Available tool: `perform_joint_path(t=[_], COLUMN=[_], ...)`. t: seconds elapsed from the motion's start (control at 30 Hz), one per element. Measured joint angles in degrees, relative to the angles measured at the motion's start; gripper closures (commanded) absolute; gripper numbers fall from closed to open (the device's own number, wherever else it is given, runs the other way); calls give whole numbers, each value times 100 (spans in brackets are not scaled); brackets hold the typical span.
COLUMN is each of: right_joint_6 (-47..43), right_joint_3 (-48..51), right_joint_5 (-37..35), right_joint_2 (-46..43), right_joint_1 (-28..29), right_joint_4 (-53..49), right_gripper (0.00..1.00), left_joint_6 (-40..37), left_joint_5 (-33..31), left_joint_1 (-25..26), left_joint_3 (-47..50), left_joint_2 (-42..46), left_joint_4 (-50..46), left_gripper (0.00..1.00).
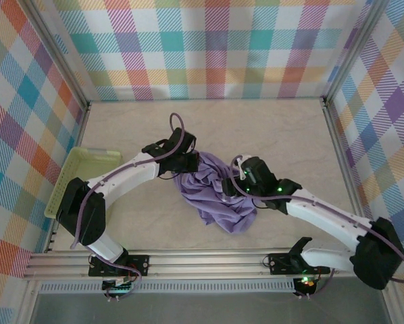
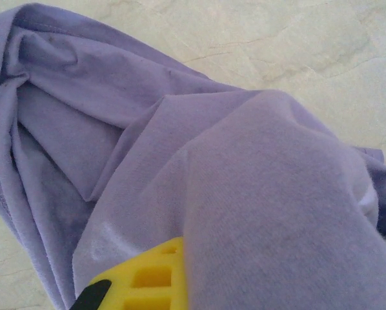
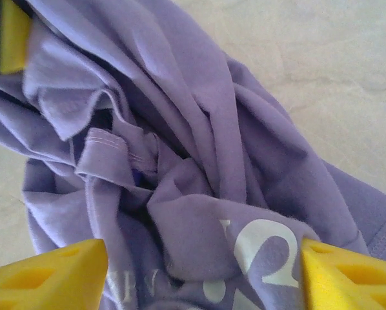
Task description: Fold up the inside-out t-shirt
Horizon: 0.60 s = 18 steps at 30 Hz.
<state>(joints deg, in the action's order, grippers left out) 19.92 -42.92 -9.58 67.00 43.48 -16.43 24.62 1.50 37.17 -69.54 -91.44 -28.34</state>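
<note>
The lavender t-shirt (image 1: 215, 196) lies bunched in a crumpled heap at mid-table. White printed letters (image 3: 264, 248) show on one fold. My left gripper (image 1: 188, 162) is at the heap's far left corner, shut on the fabric. In the left wrist view the cloth (image 2: 244, 181) drapes over one yellow finger (image 2: 148, 278) and hides the other. My right gripper (image 1: 232, 182) hovers over the heap's right side. It is open, its yellow fingers (image 3: 57, 274) wide apart on either side of the folds, gripping nothing. The left gripper's yellow finger (image 3: 12, 39) shows at the top left of the right wrist view.
A pale yellow-green tray (image 1: 80, 179) sits at the table's left edge. Plaid walls close in the left, far and right sides. A metal rail (image 1: 202, 260) with both arm bases runs along the near edge. Bare marbled tabletop (image 1: 269, 128) surrounds the shirt.
</note>
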Motion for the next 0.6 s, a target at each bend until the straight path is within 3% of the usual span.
perform_joint_path(t=[0.27, 0.43, 0.6], right_joint_6=[-280, -374, -540], right_joint_3=[-573, -715, -1075], right_joint_5=[-396, -807, -1029], right_joint_2=[372, -24, -39], right_joint_1=[50, 149, 664], right_joint_4=[-675, -1322, -1626], right_gripper=[10, 14, 18], left_joint_6=[2, 2, 7], left_joint_5=[-55, -155, -160], left_joint_1=[20, 22, 22], left_joint_3=[0, 0, 0], left_joint_2=[177, 197, 227], left_joint_4=[-7, -22, -20], left_gripper=[100, 100, 100])
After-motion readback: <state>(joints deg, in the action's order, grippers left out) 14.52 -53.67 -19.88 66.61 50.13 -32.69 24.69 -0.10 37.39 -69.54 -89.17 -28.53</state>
